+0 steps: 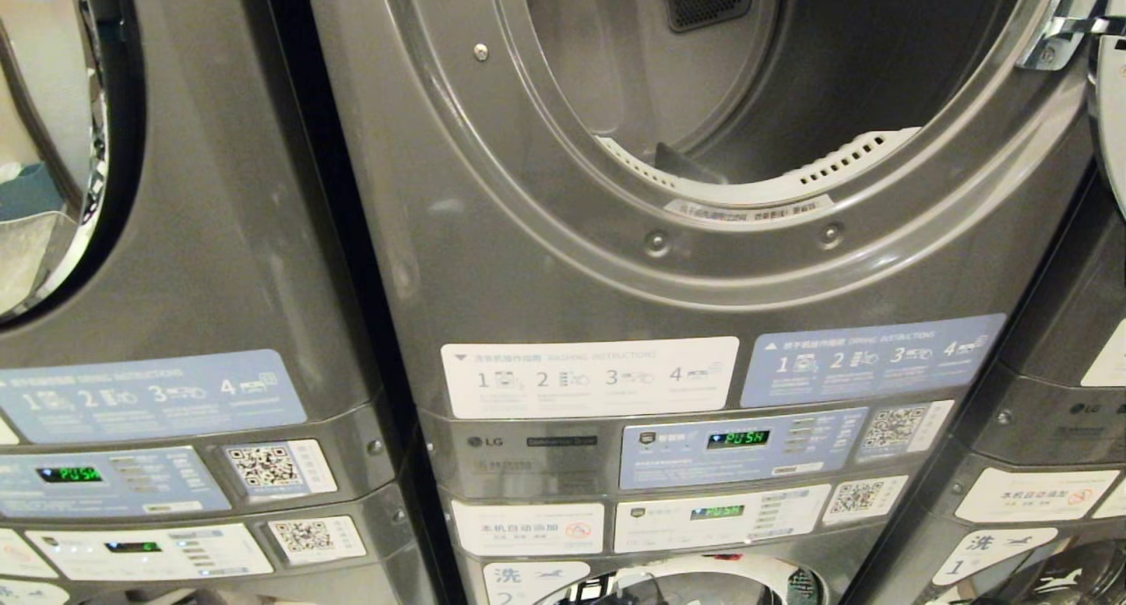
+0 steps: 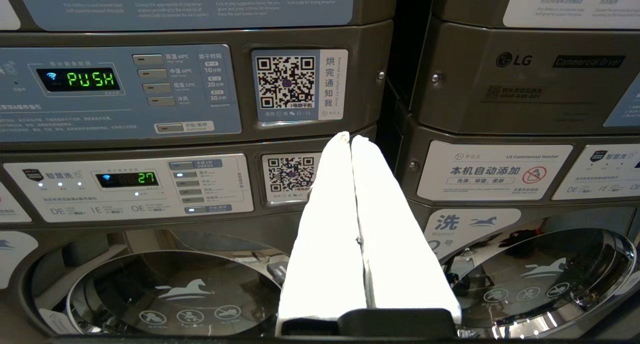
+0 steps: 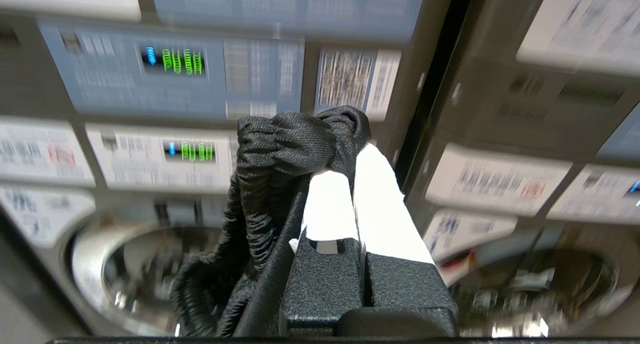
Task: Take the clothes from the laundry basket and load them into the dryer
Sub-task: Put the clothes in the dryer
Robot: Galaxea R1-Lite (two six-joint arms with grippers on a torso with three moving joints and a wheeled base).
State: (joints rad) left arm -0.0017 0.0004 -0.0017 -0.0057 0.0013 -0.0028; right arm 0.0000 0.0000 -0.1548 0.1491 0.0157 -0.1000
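The right gripper (image 3: pixel 352 156) is clamped on a black ribbed knit garment (image 3: pixel 265 199), which hangs before the control panels. The left gripper (image 2: pixel 351 138) is pressed together, empty. The grey steel dryer's round drum opening (image 1: pixel 792 77) stands open.

The dryer (image 1: pixel 563 262) drum opening (image 1: pixel 774 77) stands wide and unblocked (its metal rim (image 1: pixel 493 148) and a hinge (image 1: pixel 1056 33) bound the gap).

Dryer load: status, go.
Right gripper shut on black garment, low before the control panels. Left gripper shut, empty, parked. Dryer drum open, no clothes visible inside. Nothing blocking the opening.
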